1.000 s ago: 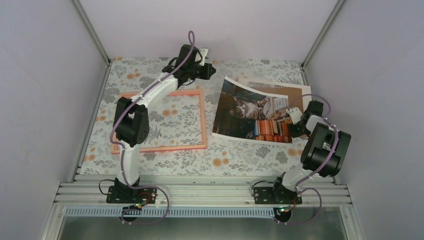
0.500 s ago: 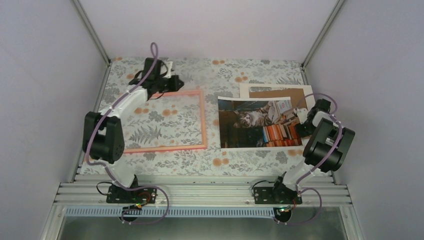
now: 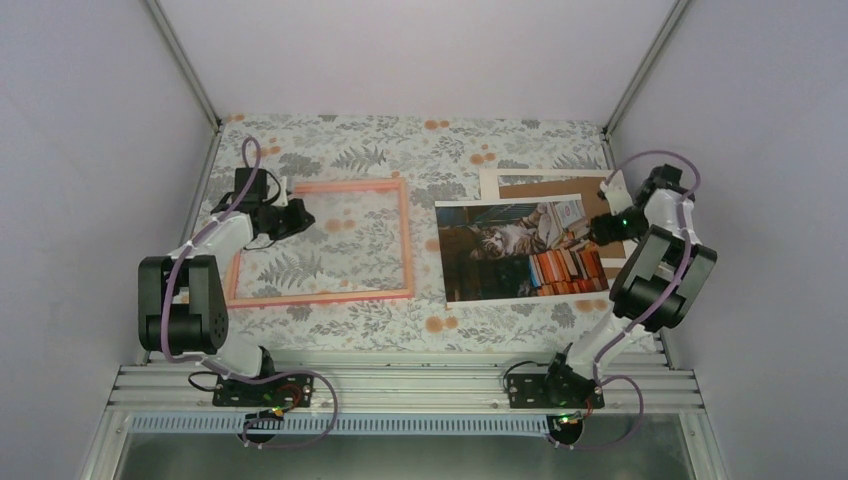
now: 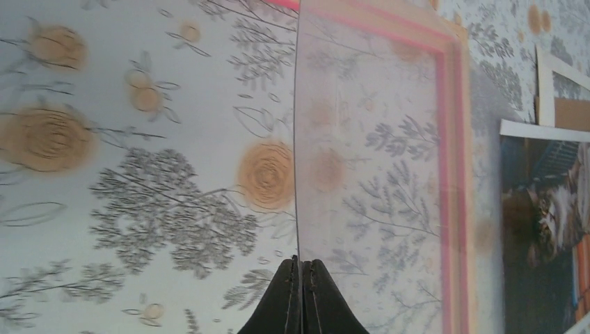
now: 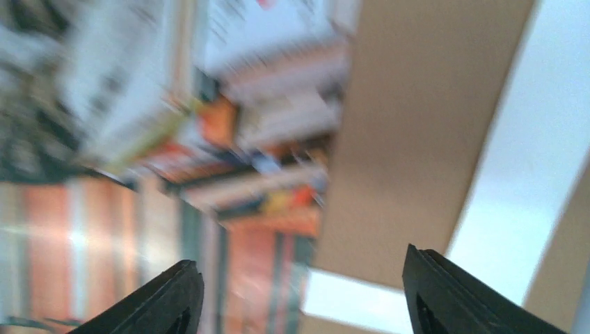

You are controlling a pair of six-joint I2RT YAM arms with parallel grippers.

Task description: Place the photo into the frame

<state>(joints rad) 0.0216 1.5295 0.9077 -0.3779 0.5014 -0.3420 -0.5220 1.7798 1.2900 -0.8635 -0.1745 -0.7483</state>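
Your photo (image 3: 520, 250), the large flexible print of a tabby-and-white cat among stacks of colourful books, lay flat and picture side up on the floral-patterned tabletop (image 3: 400, 140). It sat just to the right of the large, thin-edged, pink rectangular frame (image 3: 406, 240), with a narrow strip of cloth showing between them. It was not yet in the frame. Its far edge overlapped a plain brown cardboard board (image 3: 550, 187) edged in white.

Your right hand (image 5: 299, 256) was released. Its fingers stood wide apart over the photo's right edge where it met the board, with nothing between them. That wrist view was blurred, so I could not tell how high the hand hung above the print. I judged it was placed there because an edge resting on the board gives the easiest lip to pinch on a flat sheet.

Your left hand (image 4: 301, 263) was clenched over the left part of the frame. The free edge of the thin clear pane (image 4: 369, 174) ran straight into the seam between its fingertips, with no pink rim beside it. So I judged the hand was grasping the clear pane by that edge, probably to keep the opening free for the print. The frame itself lay flat within that arm's reach.
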